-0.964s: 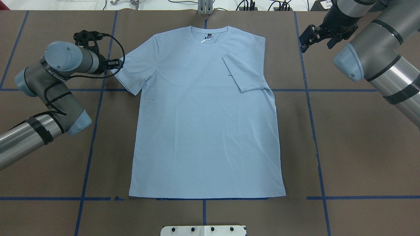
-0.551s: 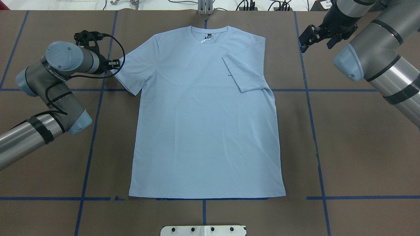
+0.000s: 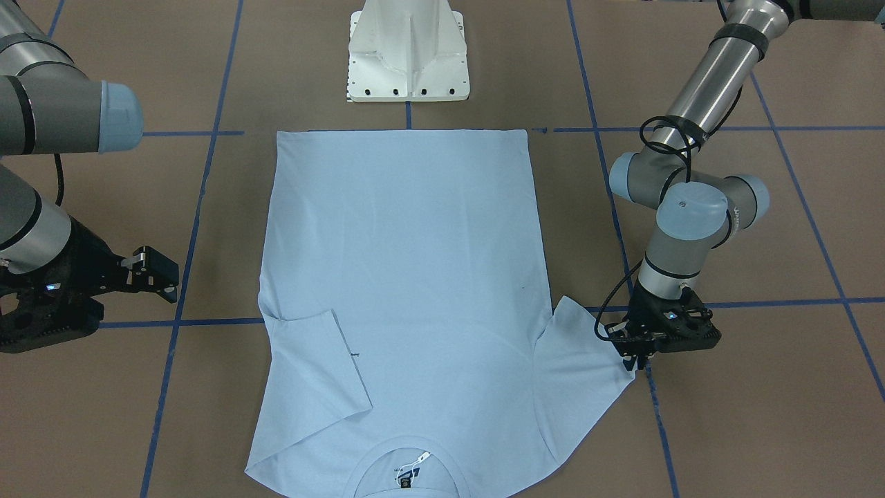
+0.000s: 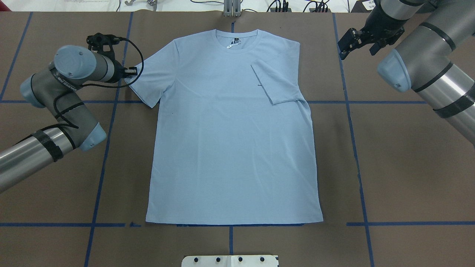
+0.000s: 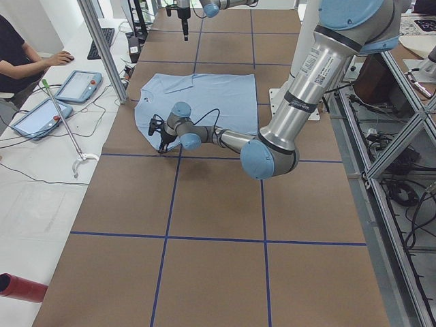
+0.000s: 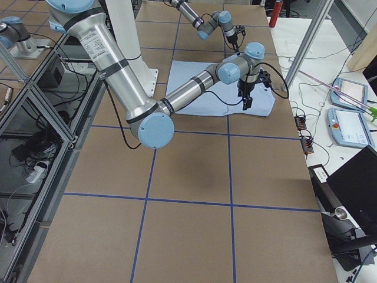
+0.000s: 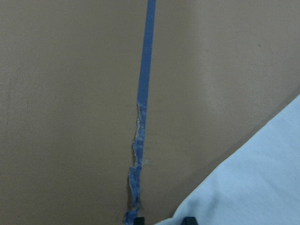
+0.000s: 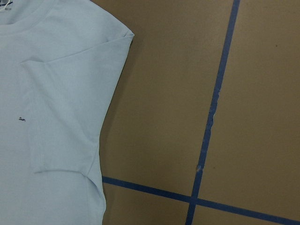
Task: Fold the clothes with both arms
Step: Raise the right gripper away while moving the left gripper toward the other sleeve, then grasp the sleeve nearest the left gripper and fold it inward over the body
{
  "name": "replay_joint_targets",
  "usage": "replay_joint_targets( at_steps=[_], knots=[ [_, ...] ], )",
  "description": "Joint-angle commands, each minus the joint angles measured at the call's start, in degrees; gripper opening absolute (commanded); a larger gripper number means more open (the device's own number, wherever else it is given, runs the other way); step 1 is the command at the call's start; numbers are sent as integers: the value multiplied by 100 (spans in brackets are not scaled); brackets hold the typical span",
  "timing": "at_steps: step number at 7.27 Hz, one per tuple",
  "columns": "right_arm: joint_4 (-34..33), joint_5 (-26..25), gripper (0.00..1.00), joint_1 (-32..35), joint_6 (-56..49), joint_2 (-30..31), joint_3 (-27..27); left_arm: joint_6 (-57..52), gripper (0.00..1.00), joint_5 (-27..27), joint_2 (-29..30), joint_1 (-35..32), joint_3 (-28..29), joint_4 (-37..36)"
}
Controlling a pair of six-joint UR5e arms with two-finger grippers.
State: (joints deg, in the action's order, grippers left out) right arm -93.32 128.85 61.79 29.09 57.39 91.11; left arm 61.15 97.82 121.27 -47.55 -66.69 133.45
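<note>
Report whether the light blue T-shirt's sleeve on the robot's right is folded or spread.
Folded: that sleeve lies turned inward over the light blue T-shirt's chest, its hem visible on top.

T-shirt (image 4: 230,148) flat on brown table (image 4: 408,167)

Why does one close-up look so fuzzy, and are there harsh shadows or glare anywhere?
Left wrist view: soft, likely too close to the tape and shirt edge. Right wrist view: sharper, weave and seams readable. Overhead view: even light, no harsh shadows or glare on the shirt.
</note>
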Motion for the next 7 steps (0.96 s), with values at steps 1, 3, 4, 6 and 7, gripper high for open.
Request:
replay_joint_targets(
  at_steps=[1, 3, 4, 6, 7],
  knots=[
    [7, 0, 100, 0, 0, 0, -23, -42, 0, 9, 63, 0, -71, -38],
    [7, 0, 100, 0, 0, 0, -23, 63, 0, 9, 657, 8, -317, -1164],
    [7, 0, 100, 0, 9, 0, -23, 238, 0, 9, 1131, 17, -309, -1860],
    [7, 0, 100, -9, 9, 43, -40, 1080, 0, 18, 1914, 270, 144, -2051],
    [7, -9, 100, -18, 9, 44, -75, 1397, 0, 1, 2292, 472, 557, -2025]
  ],
)
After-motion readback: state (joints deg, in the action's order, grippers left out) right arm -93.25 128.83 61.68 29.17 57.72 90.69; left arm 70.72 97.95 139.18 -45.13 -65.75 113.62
